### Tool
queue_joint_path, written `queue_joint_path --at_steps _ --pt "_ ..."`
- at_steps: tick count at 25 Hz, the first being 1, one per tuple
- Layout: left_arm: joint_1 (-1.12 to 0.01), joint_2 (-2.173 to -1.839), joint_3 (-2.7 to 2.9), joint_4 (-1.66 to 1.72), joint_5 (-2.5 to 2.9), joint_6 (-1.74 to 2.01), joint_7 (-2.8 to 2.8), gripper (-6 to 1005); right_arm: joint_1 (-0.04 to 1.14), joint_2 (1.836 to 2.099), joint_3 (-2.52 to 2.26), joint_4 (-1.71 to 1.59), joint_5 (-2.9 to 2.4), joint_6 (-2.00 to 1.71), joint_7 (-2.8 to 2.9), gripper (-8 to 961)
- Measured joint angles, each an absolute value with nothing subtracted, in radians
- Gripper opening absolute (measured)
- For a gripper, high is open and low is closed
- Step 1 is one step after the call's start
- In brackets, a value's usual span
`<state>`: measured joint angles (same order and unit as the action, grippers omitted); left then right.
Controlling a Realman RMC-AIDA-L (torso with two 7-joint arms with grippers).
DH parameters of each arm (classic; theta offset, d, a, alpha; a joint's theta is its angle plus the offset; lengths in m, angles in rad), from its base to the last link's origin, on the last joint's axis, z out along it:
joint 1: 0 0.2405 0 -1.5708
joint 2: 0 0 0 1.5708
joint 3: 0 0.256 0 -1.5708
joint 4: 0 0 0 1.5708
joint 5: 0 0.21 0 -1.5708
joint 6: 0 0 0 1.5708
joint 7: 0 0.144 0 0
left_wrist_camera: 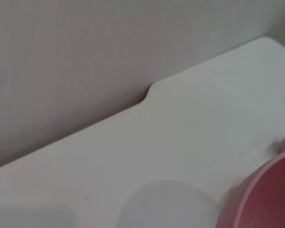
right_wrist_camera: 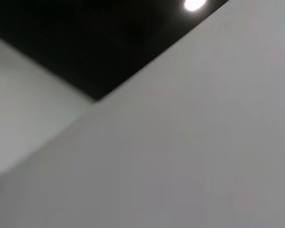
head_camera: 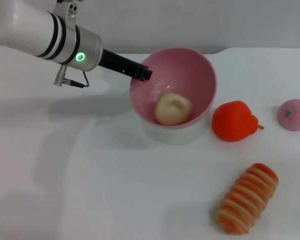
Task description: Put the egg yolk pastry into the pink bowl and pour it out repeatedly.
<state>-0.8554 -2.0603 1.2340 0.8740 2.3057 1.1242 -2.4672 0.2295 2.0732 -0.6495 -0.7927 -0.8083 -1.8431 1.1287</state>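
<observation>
The pink bowl (head_camera: pixel 190 75) is near the middle of the table in the head view, tilted with its opening facing me. The cream egg yolk pastry (head_camera: pixel 173 109) lies inside it against the lower wall. My left gripper (head_camera: pixel 141 73) is shut on the bowl's left rim and holds it tilted. A part of the bowl's rim shows in the left wrist view (left_wrist_camera: pixel 261 199). My right gripper is out of view; its wrist view shows only a wall and a dark ceiling.
An orange-red pepper-like fruit (head_camera: pixel 235 121) lies right of the bowl. A small pink round fruit (head_camera: pixel 294 114) lies at the far right. An orange-and-cream striped bread roll (head_camera: pixel 247 199) lies at the front right. The white table (head_camera: pixel 90 175) runs to a back wall.
</observation>
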Motion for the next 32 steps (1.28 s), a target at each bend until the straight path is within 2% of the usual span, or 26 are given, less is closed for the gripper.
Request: queue_joint_path --at_steps 3,7,32 --pt "-0.843 -2.062 1.24 0.871 2.261 1.097 -2.45 35 0.228 2.074 -0.593 -0.564 -0.636 -1.859 0.921 692" --pt "-0.818 -2.063 1.271 0.868 2.193 1.043 -2.434 35 0.229 2.071 -0.59 -0.49 -0.558 -1.864 0.827 690" --pt "-0.733 -2.067 1.618 0.873 1.923 0.513 -2.397 35 0.289 2.073 -0.638 -0.443 -0.556 -1.753 0.882 678"
